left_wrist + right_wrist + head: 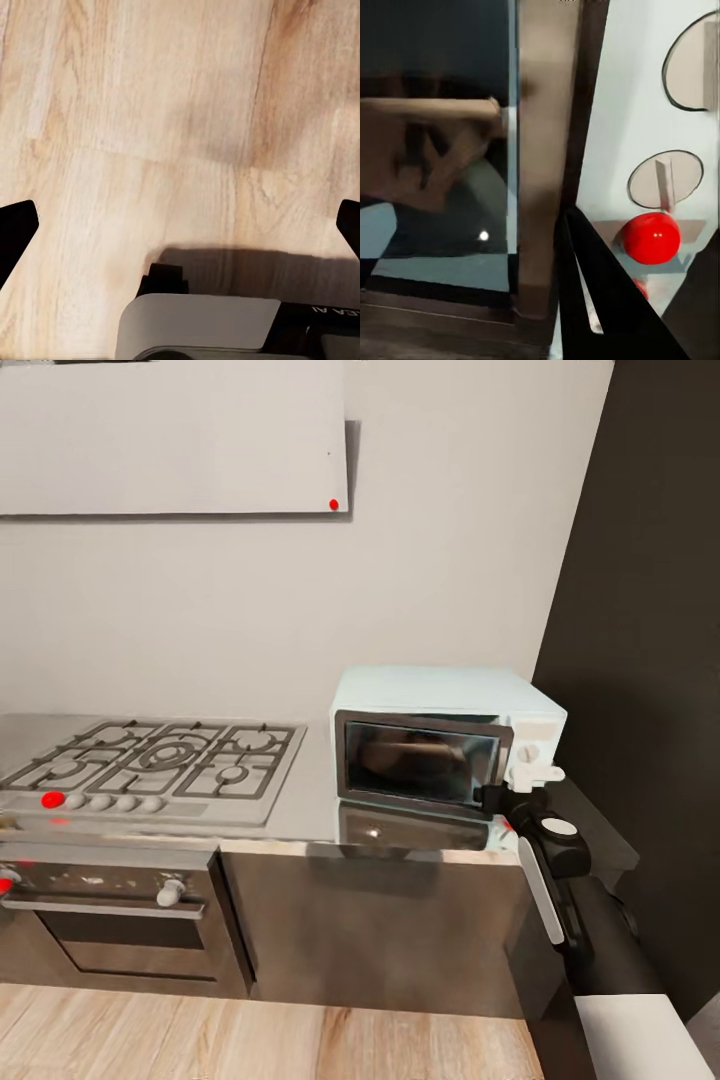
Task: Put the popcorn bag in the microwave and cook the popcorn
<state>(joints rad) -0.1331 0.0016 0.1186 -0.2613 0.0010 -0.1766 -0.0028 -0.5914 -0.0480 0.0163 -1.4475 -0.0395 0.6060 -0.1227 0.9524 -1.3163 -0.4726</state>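
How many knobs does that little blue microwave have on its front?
2. Both white knobs sit on the microwave's right-hand panel, beside the glass door: the upper knob above the lower knob, where the robot's right hand reaches. The hand may hide something below.

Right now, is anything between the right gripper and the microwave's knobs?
Nothing visible. The right gripper is at the microwave front, by the door's right edge just below the knobs. Through the slightly open door, a tan shape that looks like the bag sits inside.
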